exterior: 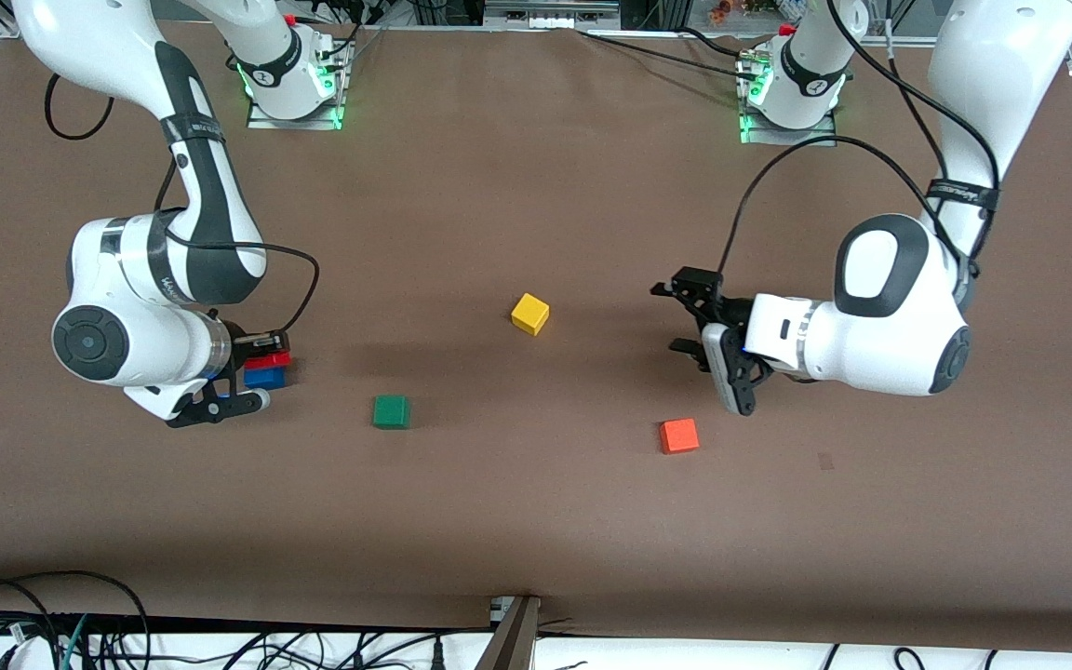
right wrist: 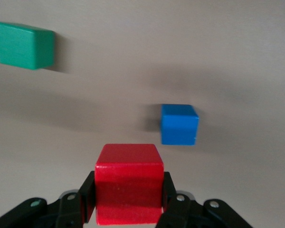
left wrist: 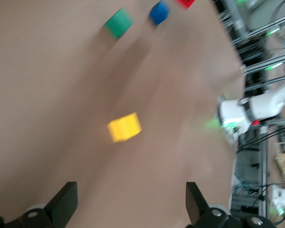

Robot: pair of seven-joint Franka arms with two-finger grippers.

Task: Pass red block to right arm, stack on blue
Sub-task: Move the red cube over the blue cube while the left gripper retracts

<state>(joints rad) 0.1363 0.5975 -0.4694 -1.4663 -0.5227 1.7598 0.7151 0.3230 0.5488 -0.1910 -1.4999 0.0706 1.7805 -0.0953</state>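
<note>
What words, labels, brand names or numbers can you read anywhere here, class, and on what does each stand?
None can be read.
Small white lettering on the black band of the right arm: too small to read.
The small wooden red, blue, green, yellow and orange cubes: no markings visible.

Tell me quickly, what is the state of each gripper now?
Left gripper: open, holding nothing, above the table near the orange cube.
Right gripper: shut on the red block, over the blue cube.
</note>
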